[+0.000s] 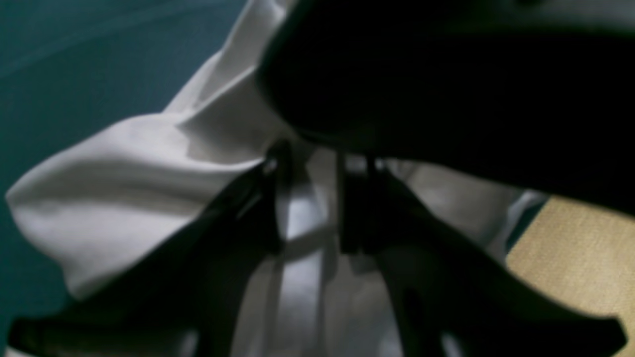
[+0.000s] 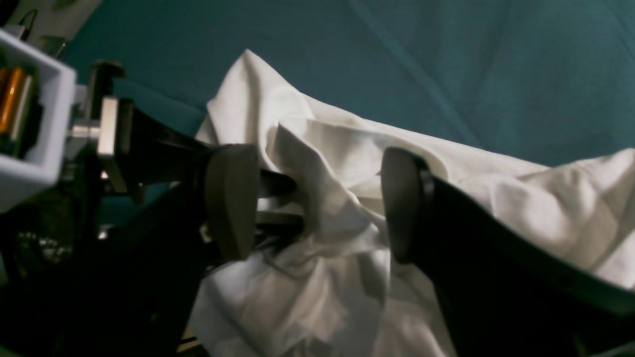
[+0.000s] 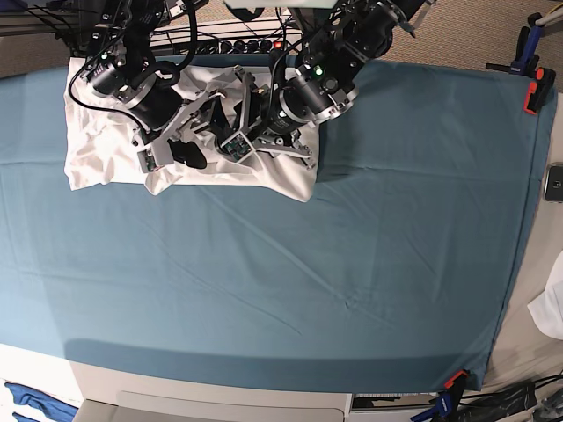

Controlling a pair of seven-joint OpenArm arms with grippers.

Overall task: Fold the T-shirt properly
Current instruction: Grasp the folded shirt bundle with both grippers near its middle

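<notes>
Here right pincer [image 2: 317, 203] gapes over T-shirt [image 2: 327, 163]; left pincer [image 1: 307, 198] parted, astride fabric.

A teal tablecloth [image 3: 290, 264] covers the table, fastened by an orange clamp [image 3: 533, 88] at the far right corner and another clamp [image 3: 455, 380] at the near right corner. A dark phone [image 3: 555, 183] lies beyond the cloth's right edge, with a white cloth [image 3: 552, 309] nearer along that edge.

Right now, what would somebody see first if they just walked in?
Probably the two black robot arms huddled over the white T-shirt, bunched up at the far left of the big teal tablecloth. The right gripper holds its jaws wide open over the crumpled cloth, and the left gripper sits just beside it.
</notes>
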